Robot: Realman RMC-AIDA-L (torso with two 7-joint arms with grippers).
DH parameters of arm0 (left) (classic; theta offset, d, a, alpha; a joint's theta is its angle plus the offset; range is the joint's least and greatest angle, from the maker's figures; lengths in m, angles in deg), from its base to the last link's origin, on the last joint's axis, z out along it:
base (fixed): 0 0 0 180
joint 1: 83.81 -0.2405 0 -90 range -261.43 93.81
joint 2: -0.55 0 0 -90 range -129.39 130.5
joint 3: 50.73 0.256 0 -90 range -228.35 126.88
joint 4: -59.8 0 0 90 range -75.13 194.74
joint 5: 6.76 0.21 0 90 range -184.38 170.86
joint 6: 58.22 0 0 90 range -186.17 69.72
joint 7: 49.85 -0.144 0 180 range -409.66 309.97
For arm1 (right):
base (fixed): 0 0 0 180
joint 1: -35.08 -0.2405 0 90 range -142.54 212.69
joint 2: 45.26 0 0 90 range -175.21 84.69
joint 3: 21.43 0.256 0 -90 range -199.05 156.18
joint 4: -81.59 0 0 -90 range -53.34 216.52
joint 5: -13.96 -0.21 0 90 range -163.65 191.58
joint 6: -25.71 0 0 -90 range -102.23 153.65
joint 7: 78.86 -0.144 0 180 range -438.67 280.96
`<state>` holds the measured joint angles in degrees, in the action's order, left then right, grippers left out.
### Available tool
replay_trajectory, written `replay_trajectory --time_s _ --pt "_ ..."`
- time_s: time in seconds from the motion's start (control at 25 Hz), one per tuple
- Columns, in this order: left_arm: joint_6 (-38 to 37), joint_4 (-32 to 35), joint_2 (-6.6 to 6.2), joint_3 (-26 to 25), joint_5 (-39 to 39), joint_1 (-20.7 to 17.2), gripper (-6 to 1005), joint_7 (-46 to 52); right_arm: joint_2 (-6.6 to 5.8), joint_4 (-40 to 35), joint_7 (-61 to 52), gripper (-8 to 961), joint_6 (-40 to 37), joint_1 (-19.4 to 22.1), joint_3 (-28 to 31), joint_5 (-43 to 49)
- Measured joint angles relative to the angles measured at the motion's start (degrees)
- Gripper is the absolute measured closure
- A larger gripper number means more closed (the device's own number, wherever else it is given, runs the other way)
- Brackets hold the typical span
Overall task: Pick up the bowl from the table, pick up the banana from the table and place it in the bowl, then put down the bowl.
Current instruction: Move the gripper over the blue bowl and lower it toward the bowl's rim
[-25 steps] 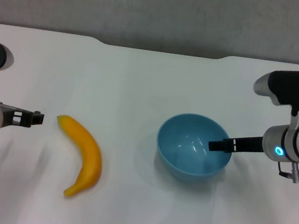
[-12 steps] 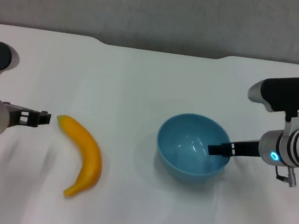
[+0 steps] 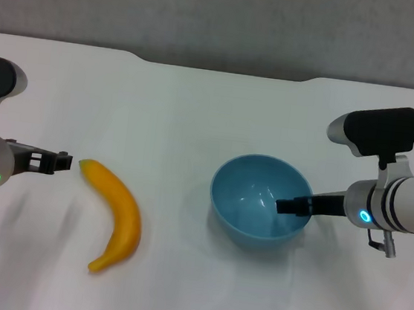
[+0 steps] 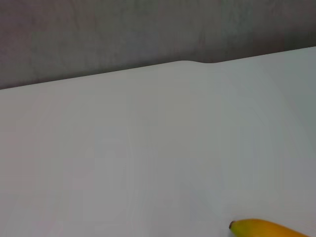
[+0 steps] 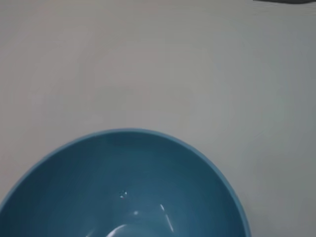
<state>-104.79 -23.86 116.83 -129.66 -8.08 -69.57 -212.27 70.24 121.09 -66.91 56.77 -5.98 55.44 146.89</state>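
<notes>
The white table (image 3: 198,102) carries a banana (image 3: 119,216) just beyond the left gripper's fingertips (image 3: 61,159). A light-blue bowl (image 3: 250,205) sits around the right fingers (image 3: 291,206), perhaps slightly lifted.

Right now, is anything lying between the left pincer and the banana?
No. In the head view only a short stretch of bare white table separates the left pincer from the banana.

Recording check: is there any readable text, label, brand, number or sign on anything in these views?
None: no text, label, brand, number or sign shows in any view.
The bowl is plain light blue.
The banana has unmarked skin.
The table is bare white.
Both arms show only small lit indicators, no writing.
</notes>
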Motion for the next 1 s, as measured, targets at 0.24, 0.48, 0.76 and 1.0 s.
replay_trajectory --time_s 0.24,0.48,0.76,1.0 --pt "0.09 0.0 0.0 0.0 0.0 -0.05 108 0.0 0.05 0.12 -0.08 99 -0.12 -0.03 -0.46 -0.04" --pt "0.1 0.0 0.0 0.0 0.16 -0.07 108 -0.04 -0.05 0.36 0.2 273 -0.7 0.2 -1.86 0.25" --pt "0.41 -0.01 0.0 -0.07 0.4 -0.34 108 0.06 -0.14 0.38 0.29 560 -2.19 0.66 -2.46 0.53" --pt "0.97 0.07 0.0 -0.03 0.18 -0.55 109 0.07 -0.12 0.49 0.21 727 -2.42 0.8 -2.34 0.24"
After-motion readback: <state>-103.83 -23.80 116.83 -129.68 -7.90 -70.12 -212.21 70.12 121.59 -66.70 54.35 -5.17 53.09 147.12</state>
